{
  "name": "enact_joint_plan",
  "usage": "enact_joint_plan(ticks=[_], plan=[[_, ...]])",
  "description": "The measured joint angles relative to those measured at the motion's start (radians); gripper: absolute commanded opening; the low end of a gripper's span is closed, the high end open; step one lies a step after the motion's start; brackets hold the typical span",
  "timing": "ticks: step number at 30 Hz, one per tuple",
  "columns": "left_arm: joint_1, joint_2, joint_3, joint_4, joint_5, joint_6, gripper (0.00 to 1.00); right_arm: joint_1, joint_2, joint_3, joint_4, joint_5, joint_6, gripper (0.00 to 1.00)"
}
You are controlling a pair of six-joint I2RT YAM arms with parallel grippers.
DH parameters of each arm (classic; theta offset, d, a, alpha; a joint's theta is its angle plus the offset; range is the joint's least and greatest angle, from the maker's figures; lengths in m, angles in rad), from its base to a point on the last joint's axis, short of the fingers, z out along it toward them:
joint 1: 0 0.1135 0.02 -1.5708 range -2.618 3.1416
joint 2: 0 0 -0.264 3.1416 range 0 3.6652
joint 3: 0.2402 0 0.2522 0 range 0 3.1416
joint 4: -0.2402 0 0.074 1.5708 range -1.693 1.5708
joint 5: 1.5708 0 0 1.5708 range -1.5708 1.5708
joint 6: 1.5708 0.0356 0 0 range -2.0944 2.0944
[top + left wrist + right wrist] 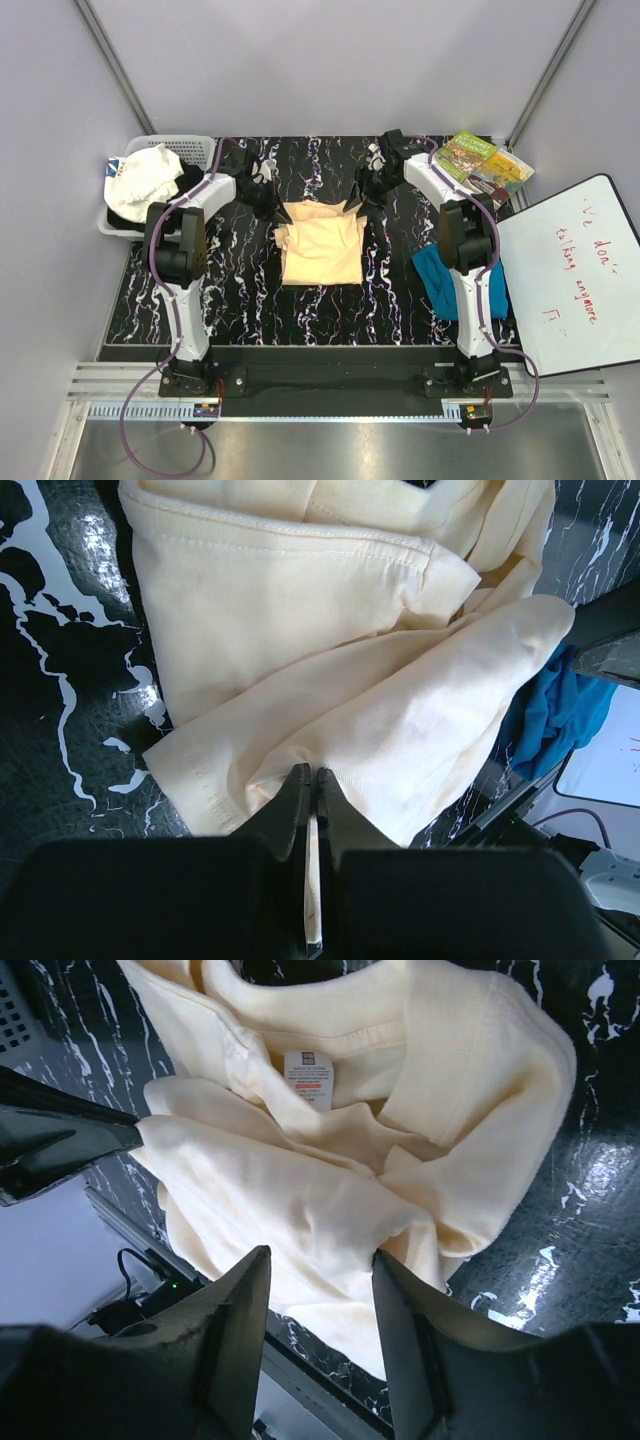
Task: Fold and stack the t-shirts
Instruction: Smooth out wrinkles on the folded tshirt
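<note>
Table (230, 300) (black, white veins) carries everything. Peach shirt (322, 245) lies mid-table btwn the two arms, part-folded into a rough rectangle. Its far edge is bunched where both grippers meet it, and the neck label faces up in the right wrist view. Teal shirt (435, 280) sits crumpled at the table's right side, beside the right arm, well apart from the peach one and not yet folded.

Risks, as I judge them:
- The grips look uneven, so a pull w/ only one side pinched would drag the shirt askew and undo the folds already in.
- The left pinch is on a thin edge, so it could slip out under tension.
- The right may catch several layers at once and fold a lump.

Left gripper (308, 780): jaws closed tight, a thin bit of peach hem pinched btwn them. Right gripper (320, 1270): jaws roughly half apart, straddling a soft ridge of peach cloth. The cloth lies close to the inner faces, but there's no firm hold yet.
</note>
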Motion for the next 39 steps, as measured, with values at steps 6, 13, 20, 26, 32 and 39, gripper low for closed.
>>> enact_joint_plan(ticks=[6,13,20,26,32,39], plan=[[0.0,0.0,0.009,0.005,0.001,-0.016,0.0,0.0,0.005,0.013,0.027,-0.044,0.023,0.17],[0.0,0.0,0.031,0.016,0.006,-0.024,0.0,0.0,0.033,0.015,0.046,-0.063,0.036,0.0],[0.0,-0.003,0.031,0.016,0.008,-0.032,0.0,-0.001,0.011,-0.018,0.056,-0.042,0.029,0.0],[0.0,-0.058,0.032,0.016,0.01,-0.04,0.0,-0.001,-0.076,-0.082,0.084,-0.026,0.016,0.0],[0.001,-0.101,0.07,0.039,0.01,-0.051,0.0,-0.001,-0.151,-0.117,0.141,-0.008,0.016,0.0],[0.009,-0.002,0.18,0.068,0.016,-0.102,0.0,-0.001,-0.108,-0.093,0.186,0.075,0.028,0.0]])
